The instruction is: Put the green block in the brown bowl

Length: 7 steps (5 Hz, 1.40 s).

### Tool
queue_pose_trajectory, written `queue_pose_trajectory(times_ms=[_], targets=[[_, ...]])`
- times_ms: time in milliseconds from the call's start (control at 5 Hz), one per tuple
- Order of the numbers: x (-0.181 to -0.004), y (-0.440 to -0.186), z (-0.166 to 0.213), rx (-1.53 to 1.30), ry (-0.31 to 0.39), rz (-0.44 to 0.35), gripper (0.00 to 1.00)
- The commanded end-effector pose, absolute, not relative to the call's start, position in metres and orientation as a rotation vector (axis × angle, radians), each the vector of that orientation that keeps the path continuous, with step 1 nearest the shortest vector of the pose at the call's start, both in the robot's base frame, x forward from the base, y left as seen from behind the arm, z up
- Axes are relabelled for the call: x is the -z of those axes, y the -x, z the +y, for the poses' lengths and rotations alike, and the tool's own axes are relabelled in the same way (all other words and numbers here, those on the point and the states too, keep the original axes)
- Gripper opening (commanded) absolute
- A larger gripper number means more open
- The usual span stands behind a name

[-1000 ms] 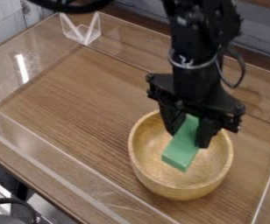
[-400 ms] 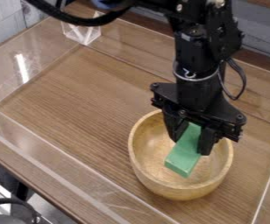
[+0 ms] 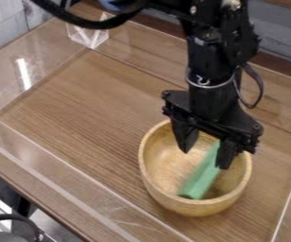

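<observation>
Wood-grain tabletop [image 3: 85, 104] fills the view, fenced by clear plastic walls [image 3: 41, 203], and your brown bowl [image 3: 161, 189] sits at the near right of it. Look inside the bowl: the green block [image 3: 206, 178] lies there, blurred and leaning, its lower end toward the bowl's floor and its upper end up near the claw's fingers. You cannot tell from this view whether it touches them. Judge the block as light and stiff, with flat, smooth faces that could slip, so if you ever need to take it again, pinch it across the two long flat sides near the middle. The wooden bowl looks thick-rimmed and steady enough not to tip under such a small thing. Your claw [image 3: 215, 144] hangs straight down over the bowl with its jaws spread wide and nothing clamped between them. With the block inside the rim, the placing looks done, and a straight rise would clear the bowl.
</observation>
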<state>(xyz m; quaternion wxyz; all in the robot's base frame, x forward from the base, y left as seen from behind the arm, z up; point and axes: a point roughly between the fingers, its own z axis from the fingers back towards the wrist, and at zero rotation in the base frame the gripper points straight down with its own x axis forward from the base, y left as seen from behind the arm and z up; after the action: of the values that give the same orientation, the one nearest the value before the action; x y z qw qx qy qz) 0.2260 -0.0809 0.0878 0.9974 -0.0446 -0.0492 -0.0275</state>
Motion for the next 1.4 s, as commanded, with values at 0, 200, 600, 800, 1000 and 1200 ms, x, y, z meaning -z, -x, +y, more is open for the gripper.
queue_pose_trajectory(times_ms=[0,200,600,800,1000,1200], targets=[[-0.101,-0.237,-0.077,0.053,0.102,-0.133,1.00],[-0.108,-0.244,-0.072,0.049,0.115,-0.128,1.00],[-0.165,-0.269,-0.053,0.041,0.146,-0.154,1.00],[-0.188,-0.294,-0.041,0.045,0.130,-0.183,1.00],[-0.193,-0.315,-0.037,0.058,0.120,-0.200,1.00],[-0.188,-0.323,-0.034,0.064,0.121,-0.208,1.00]])
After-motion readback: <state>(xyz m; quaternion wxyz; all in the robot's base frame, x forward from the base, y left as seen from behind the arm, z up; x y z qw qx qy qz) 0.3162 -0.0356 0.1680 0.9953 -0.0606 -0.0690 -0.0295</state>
